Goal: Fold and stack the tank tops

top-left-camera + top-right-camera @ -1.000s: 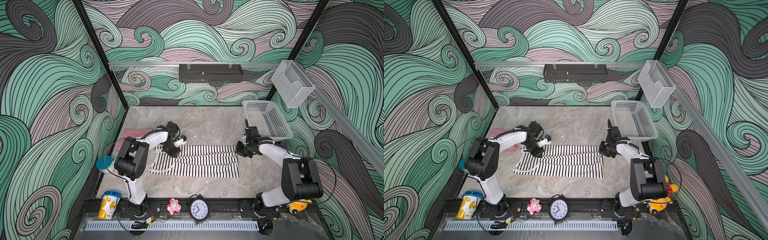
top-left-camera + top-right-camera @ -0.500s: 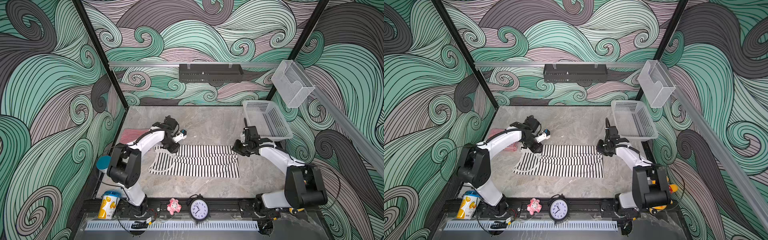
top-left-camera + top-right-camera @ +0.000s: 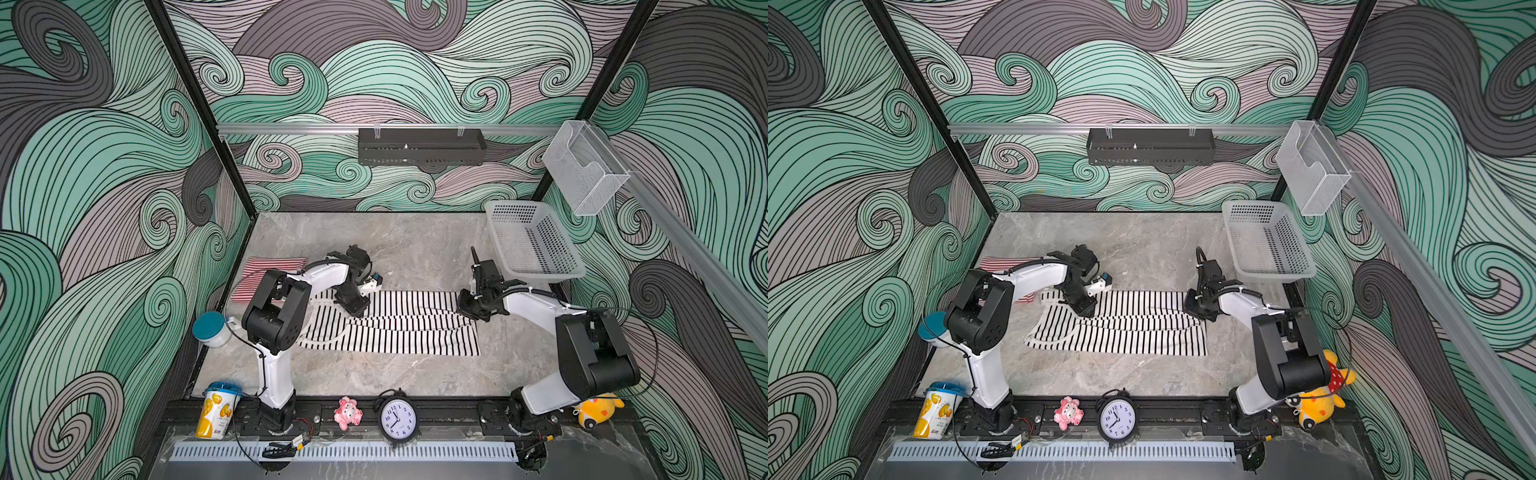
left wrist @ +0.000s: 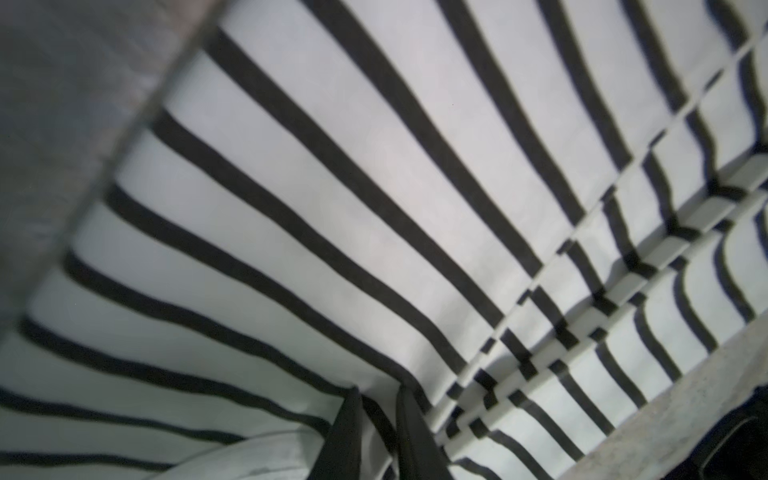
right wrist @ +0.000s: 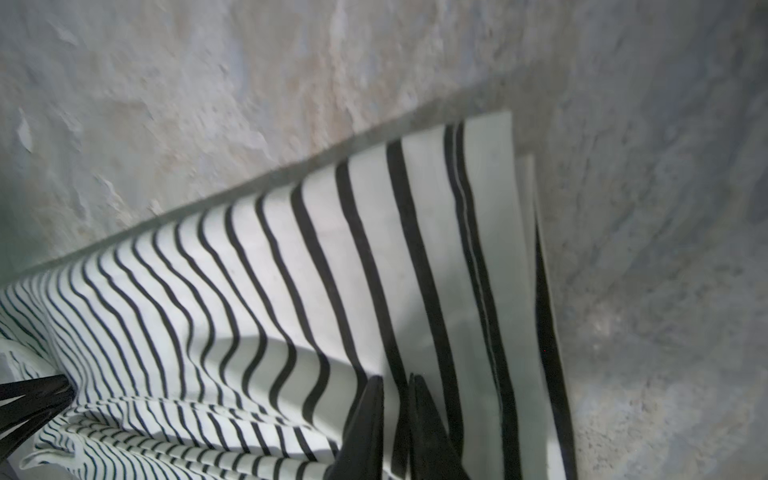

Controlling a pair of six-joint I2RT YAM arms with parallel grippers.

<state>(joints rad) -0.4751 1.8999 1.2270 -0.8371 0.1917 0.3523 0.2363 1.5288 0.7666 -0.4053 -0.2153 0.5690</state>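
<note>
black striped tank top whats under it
The grey table shows around the black striped tank top. The cloth covers whatever lies beneath it, so nothing else can be confirmed.

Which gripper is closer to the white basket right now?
Right. The right gripper pinches a corner of the black-and-white tank top close beside the white basket; the left gripper is part open over the top's opposite end, farther away.

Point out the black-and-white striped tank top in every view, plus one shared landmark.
Top view: black-and-white tank top spread flat, just below centre.
Top view: same spot.
Left wrist: fills nearly the whole picture.
Right wrist: one corner of it, close up.
Landmark: the grey stone table bordering the cloth.
</note>
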